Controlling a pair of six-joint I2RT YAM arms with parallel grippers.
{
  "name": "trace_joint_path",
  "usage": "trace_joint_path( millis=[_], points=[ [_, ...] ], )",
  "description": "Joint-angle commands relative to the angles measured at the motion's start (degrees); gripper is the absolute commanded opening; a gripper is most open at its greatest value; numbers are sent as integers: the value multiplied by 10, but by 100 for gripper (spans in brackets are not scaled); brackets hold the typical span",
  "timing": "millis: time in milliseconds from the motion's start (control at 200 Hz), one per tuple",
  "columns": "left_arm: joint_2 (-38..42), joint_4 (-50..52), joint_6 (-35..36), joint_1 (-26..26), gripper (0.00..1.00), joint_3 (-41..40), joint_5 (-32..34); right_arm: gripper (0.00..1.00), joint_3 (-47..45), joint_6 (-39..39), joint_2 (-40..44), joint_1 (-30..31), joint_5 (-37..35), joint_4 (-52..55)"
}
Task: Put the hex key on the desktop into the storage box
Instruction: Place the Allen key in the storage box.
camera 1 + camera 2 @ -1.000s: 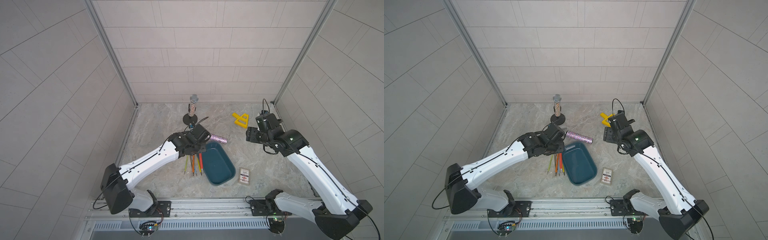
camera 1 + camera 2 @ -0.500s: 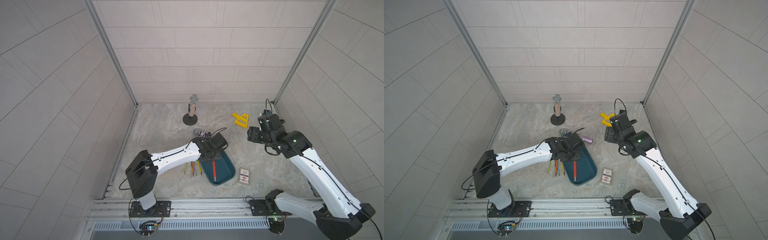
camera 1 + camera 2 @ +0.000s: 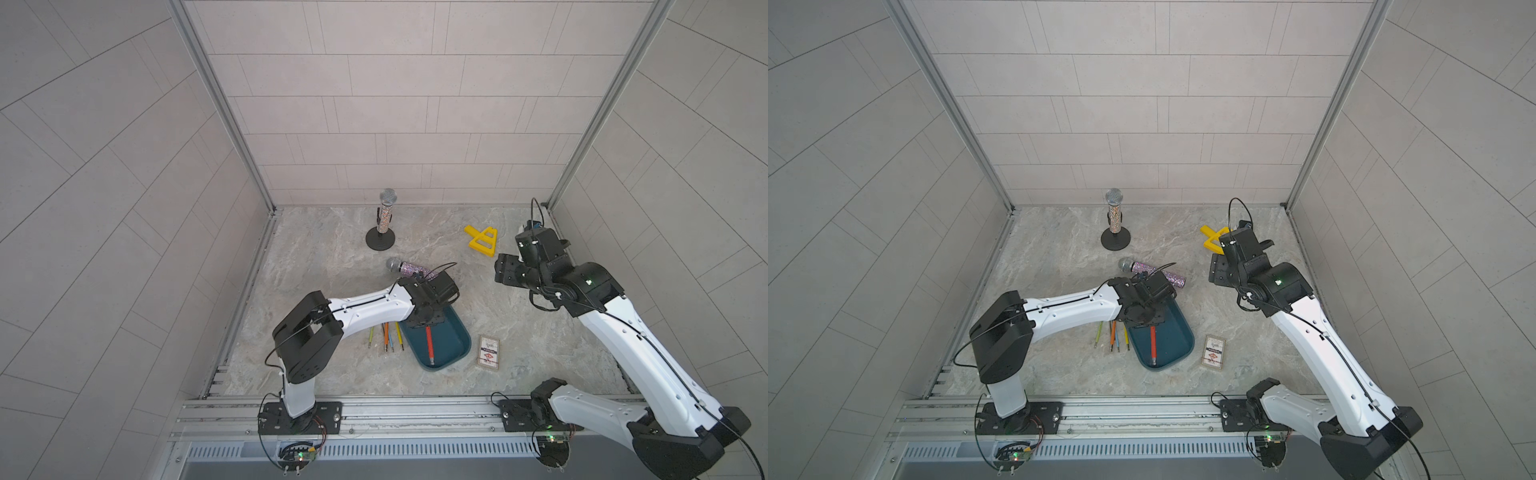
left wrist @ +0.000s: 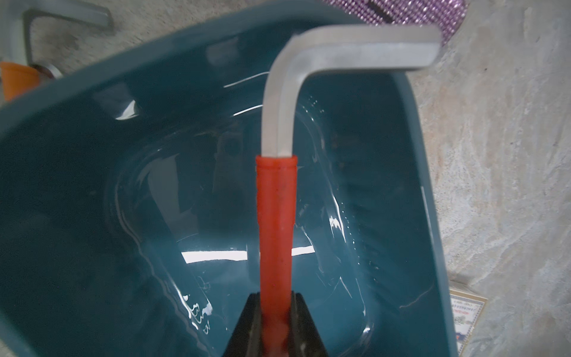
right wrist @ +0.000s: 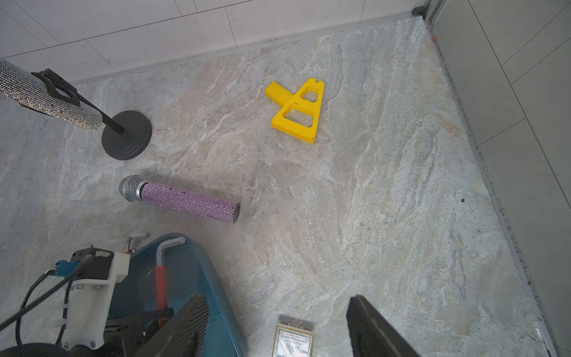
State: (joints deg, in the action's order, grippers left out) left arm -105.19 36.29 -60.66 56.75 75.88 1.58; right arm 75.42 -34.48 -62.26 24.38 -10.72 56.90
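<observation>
Over the teal storage box (image 3: pixel 455 338) in a top view, my left gripper (image 3: pixel 428 323) holds the red-sleeved hex key (image 3: pixel 429 345) low for release. At my left wrist, the jaws pinch its sleeve (probably not yet resting). At my right wrist, my right gripper (image 5: pixel 276 301) hangs parted and empty.

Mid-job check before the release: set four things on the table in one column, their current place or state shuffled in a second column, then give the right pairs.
Things
1. red-handled hex key
2. purple microphone
3. silver microphone
4. card box

Places or states
A. upright on a round black base
B. flat on the desktop, printed face up
C. clamped in the left gripper, over the storage box
D. lying on its side on the desktop

Pairs: 1-C, 2-D, 3-A, 4-B
</observation>
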Motion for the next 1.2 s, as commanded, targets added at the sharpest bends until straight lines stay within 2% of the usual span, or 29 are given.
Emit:
trace_joint_path(
  millis=[0, 455, 610, 745, 1196],
  points=[
    [-5, -10, -3, -1, 0, 11, 4, 76, -7, 5, 6, 3, -9, 9],
    [-34, 4, 2, -3, 0, 14, -6, 76, -9, 4, 6, 3, -7, 8],
    [6, -20, -3, -2, 0, -13, 18, 77, -10, 7, 6, 3, -10, 7],
    [10, 19, 19, -2, 0, 22, 36, 76, -10, 5, 1, 4, -5, 4],
    [-30, 23, 22, -2, 0, 25, -10, 77, -9, 7, -3, 3, -4, 2]
  ],
)
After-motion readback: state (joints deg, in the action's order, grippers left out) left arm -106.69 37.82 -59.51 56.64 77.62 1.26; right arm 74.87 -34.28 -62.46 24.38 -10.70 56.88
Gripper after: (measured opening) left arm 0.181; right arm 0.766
